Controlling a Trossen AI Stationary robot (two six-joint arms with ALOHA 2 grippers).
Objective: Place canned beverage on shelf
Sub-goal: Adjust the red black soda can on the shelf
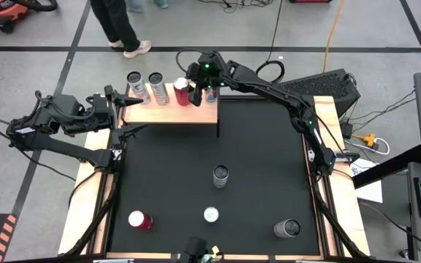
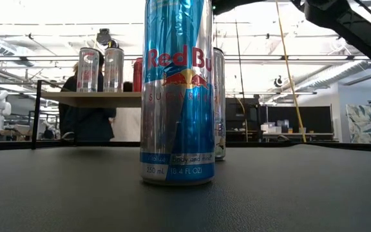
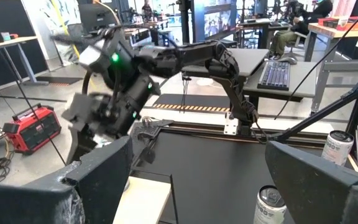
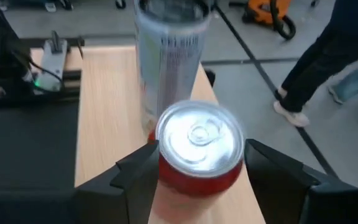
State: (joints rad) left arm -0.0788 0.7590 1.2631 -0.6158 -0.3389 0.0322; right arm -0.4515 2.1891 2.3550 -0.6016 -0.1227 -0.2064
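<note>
At top centre of the high view, we see the right pincer straddling a red can upright on the wooden shelf, its long axis vertical, lid up; whether the fingers press it we cannot tell. At upper left, the left pincer waits open beside the shelf.

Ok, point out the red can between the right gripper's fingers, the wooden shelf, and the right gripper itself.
red can (image 4: 199, 138): right wrist view, on its silver lid.
shelf (image 4: 107, 112): right wrist view, on its bare wooden top.
right gripper (image 4: 197, 180): right wrist view, midway between its fingertips.
</note>
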